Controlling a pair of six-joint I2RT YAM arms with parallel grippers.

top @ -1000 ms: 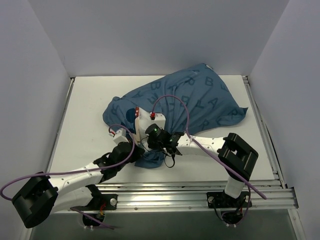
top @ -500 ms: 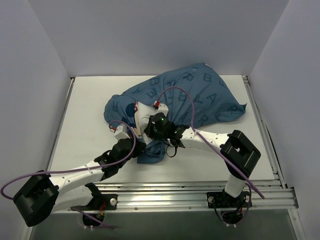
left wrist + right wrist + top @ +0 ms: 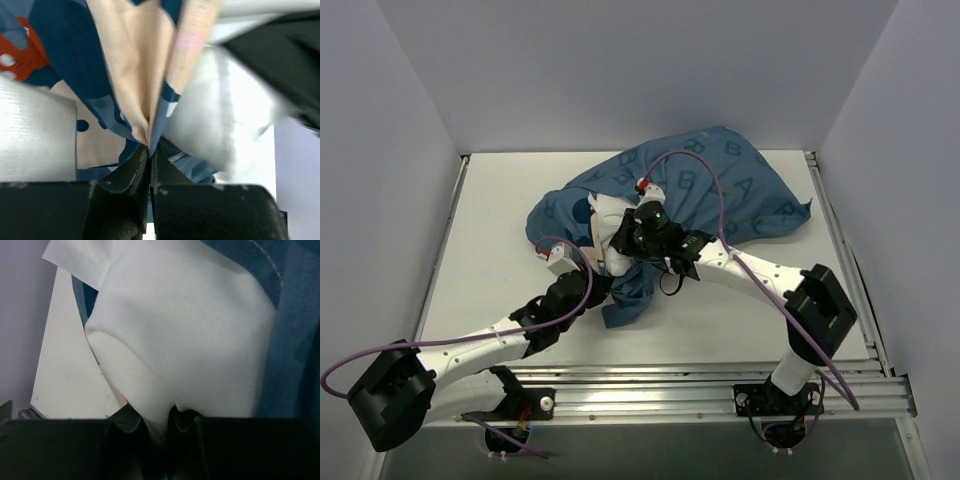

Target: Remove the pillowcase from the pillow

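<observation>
On the white table (image 3: 490, 200), the pillow (image 3: 190, 330) is being pinched at its bared corner by the closed right gripper (image 3: 159, 419) and the pillowcase (image 3: 720, 185) at its hem by the closed left gripper (image 3: 150, 152), so extraction is judged underway, with opposite pulls being called for next.

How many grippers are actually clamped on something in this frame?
2. The left gripper pinches a fold of the pillowcase at its open end; the right gripper pinches the white pillow poking out there.
</observation>
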